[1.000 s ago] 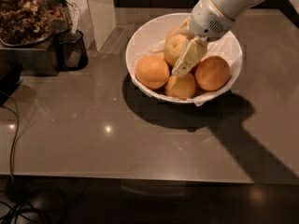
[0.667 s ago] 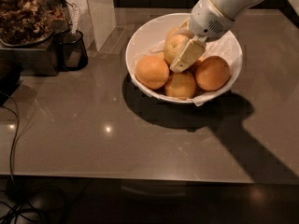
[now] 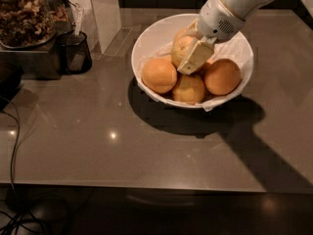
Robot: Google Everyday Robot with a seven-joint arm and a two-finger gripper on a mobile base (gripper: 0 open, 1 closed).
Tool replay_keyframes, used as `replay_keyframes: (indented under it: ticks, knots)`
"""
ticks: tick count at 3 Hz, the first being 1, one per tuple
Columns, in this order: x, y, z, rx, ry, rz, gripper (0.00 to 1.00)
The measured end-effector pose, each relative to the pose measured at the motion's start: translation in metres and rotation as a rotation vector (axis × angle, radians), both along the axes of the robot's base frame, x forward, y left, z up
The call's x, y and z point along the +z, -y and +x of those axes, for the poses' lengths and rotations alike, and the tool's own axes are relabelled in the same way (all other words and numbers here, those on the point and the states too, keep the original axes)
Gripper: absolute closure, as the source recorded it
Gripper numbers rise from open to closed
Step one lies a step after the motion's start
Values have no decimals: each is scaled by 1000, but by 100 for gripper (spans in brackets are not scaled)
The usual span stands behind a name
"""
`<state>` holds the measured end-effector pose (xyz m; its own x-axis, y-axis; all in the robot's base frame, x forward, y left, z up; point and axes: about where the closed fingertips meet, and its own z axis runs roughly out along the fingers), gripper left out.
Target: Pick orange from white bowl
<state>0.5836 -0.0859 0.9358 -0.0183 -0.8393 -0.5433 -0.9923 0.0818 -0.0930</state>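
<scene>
The white bowl (image 3: 151, 35) stands on the grey counter at the back centre, with a crinkled liner at its rim. The orange (image 3: 178, 47), pale and dull yellow-orange, sits high at the back of the pile in the bowl. My gripper (image 3: 188, 53) reaches in from the upper right and is shut on the orange. One cream finger (image 3: 196, 57) lies across the orange's right front, and the other is hidden behind it. Three smaller, deeper-orange oranges lie below: left (image 3: 159, 75), middle (image 3: 189, 88) and right (image 3: 222, 76).
A black mesh cup (image 3: 76, 52) and a clear container of dried brown bits (image 3: 24, 13) stand at the back left. A white upright block (image 3: 105, 9) is behind them. Cables (image 3: 12, 131) run down the left edge. The counter's front edge is near the bottom.
The gripper and the pale orange have hardly moved within the bowl. The other oranges have not moved.
</scene>
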Motion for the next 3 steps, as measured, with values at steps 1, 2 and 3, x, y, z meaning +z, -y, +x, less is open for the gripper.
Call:
replay_keyframes:
  ticks: [1, 2, 3]
  knots:
    - [4, 7, -2, 4, 13, 124, 100]
    - [14, 25, -13, 59, 52, 369, 100]
    - [37, 39, -41, 107, 100, 568, 100]
